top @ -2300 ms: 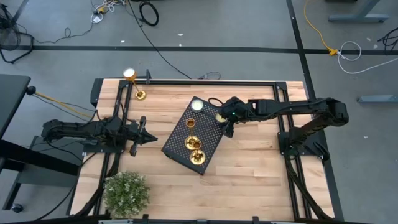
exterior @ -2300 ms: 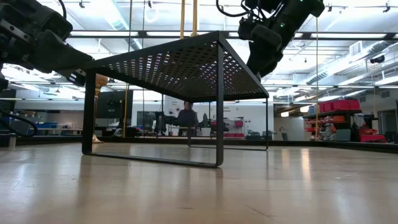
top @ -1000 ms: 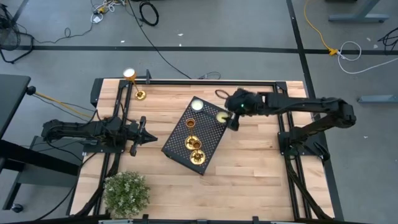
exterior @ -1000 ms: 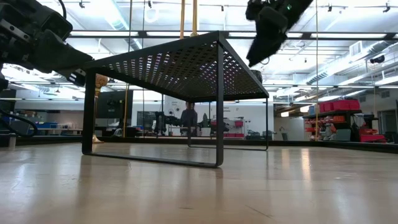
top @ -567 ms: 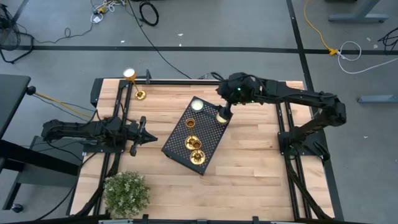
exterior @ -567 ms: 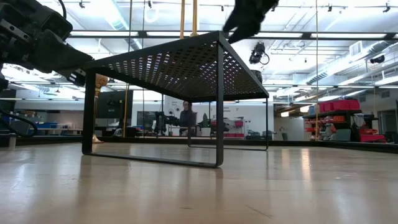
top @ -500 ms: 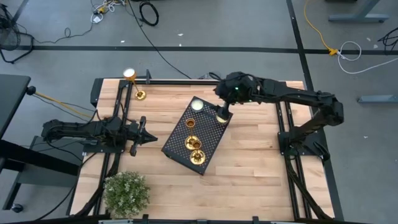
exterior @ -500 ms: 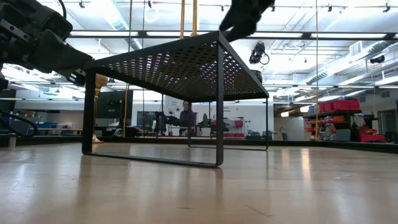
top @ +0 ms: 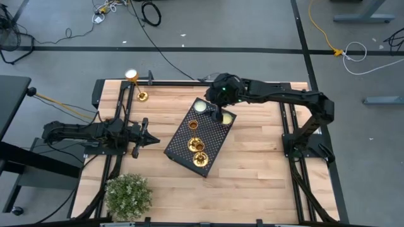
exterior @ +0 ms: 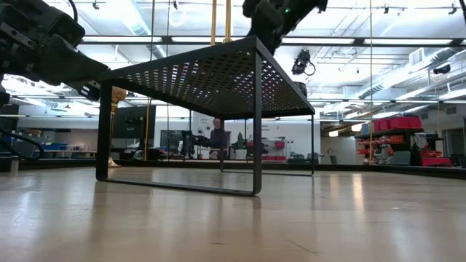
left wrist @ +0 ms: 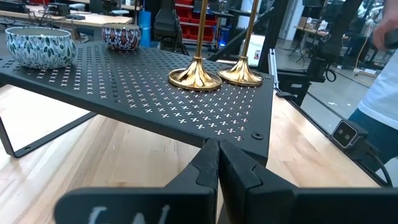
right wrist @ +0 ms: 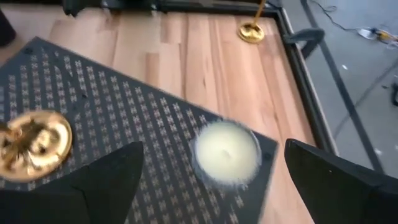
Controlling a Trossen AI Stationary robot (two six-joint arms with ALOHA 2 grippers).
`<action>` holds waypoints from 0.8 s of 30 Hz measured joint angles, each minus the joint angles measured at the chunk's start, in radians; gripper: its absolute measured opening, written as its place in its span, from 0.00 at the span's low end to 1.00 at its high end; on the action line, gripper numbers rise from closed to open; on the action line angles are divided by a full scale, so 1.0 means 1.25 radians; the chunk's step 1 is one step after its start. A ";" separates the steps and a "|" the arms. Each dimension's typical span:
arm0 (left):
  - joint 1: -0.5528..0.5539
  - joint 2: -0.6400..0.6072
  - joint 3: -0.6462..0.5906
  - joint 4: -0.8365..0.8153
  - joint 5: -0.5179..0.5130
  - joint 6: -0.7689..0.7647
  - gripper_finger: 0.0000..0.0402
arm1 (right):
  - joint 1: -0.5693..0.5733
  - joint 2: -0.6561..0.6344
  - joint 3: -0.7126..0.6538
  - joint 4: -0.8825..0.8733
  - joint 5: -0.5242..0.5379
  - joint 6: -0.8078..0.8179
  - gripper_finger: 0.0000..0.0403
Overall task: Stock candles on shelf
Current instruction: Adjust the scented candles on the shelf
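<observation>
The black perforated shelf (top: 197,135) stands slantwise on its legs mid-table. Two gold candles (left wrist: 194,77) (left wrist: 241,73) stand by their round bases at its near end. The gold cup top of one shows nearer the middle. One more gold candle (top: 141,95) stands on the table at the far left. My right gripper (right wrist: 214,180) hangs open above the shelf's far end, over a round cream candle (right wrist: 227,153), touching nothing. My left gripper (left wrist: 216,152) is shut, level, just short of the shelf's left edge.
Two patterned bowls (left wrist: 40,46) (left wrist: 120,35) sit on the shelf's far part. A bushy green plant (top: 128,196) stands at the table's near left corner. Black rails (top: 214,83) run along the table's far and side edges. A person (exterior: 217,135) is in the room behind.
My right gripper has swung from beside the shelf's right edge toward the table's far left, coming over the shelf's far end, and has rolled a little. It has stayed open.
</observation>
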 joint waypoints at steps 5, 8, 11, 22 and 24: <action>0.000 0.000 0.000 0.000 0.000 0.000 0.03 | -0.011 0.018 0.000 0.030 -0.029 0.007 0.96; 0.000 0.000 0.000 -0.001 0.000 0.000 0.03 | -0.012 0.018 0.000 0.045 -0.029 0.009 0.96; 0.000 0.000 0.000 -0.001 0.000 0.000 0.03 | -0.012 0.023 0.028 0.025 -0.029 0.019 0.96; 0.000 0.000 0.000 0.000 0.000 0.000 0.04 | -0.030 0.142 0.193 -0.092 -0.025 0.040 0.96; 0.000 0.000 0.000 -0.001 0.000 0.000 0.03 | -0.031 0.162 0.193 -0.103 -0.027 0.025 0.96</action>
